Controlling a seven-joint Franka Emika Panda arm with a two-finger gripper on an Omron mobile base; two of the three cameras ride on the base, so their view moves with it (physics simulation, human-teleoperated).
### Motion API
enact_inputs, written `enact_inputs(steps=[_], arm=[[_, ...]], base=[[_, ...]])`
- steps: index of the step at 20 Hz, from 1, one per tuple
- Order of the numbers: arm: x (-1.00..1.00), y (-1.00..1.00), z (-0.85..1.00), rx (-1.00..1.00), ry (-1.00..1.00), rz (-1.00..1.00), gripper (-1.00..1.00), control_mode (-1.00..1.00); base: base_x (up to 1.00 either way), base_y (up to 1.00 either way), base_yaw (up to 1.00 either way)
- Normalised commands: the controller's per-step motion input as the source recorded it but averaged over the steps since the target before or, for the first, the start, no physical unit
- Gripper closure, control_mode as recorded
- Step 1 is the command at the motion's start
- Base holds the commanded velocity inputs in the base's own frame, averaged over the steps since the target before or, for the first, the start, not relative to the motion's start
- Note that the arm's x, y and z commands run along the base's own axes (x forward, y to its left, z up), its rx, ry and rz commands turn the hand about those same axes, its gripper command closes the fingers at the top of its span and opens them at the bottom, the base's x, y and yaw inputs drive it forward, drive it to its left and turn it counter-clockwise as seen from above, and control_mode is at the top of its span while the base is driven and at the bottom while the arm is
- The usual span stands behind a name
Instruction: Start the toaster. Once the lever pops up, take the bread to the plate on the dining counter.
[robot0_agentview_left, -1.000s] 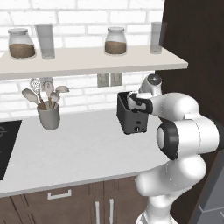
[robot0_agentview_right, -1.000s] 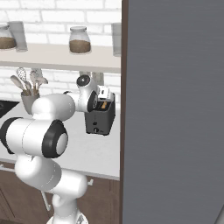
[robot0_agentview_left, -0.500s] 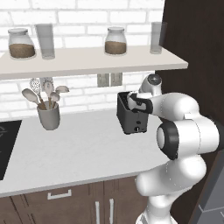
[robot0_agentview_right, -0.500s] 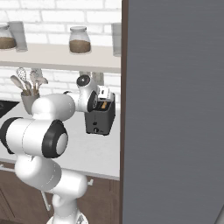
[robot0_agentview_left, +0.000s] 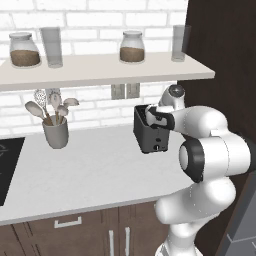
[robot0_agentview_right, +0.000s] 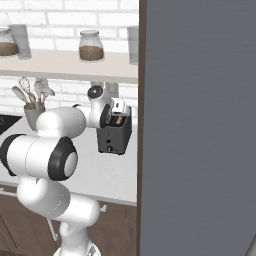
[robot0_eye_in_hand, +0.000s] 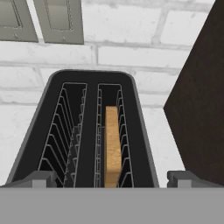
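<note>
Bread (robot0_eye_in_hand: 113, 146) seated in right slot of toaster (robot0_eye_in_hand: 87, 131) at frame centre, gripper (robot0_eye_in_hand: 111, 178) spread wide above, holding nothing; carry to plate outstanding.

Toaster (robot0_agentview_left: 150, 131) top behind the arm; bread (robot0_eye_in_hand: 113, 146) lower part sunk in its slot (hand view).

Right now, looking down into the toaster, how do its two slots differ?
In the hand view, the right slot of the toaster holds the bread, a tan slice standing on edge; the left slot holds nothing, so its wire guides show on both sides. The right slot's guides are partly hidden by the slice. Both slots are dark, long and narrow, run side by side, and are lined with the same wire racks.
</note>
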Motion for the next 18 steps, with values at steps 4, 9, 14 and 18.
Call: enact_inputs(steps=[4, 9, 14, 18], arm=[[0.00, 0.00, 0.00, 0.00, 0.00, 0.00, -1.00, -1.00], [0.00, 0.00, 0.00, 0.00, 0.00, 0.00, -1.00, -1.00], [0.00, 0.00, 0.00, 0.00, 0.00, 0.00, -1.00, -1.00], [0.00, 0.00, 0.00, 0.00, 0.00, 0.00, -1.00, -1.00]], base=[[0.00, 0.00, 0.00], [0.00, 0.00, 0.00], [0.00, 0.00, 0.00], [0.00, 0.00, 0.00]])
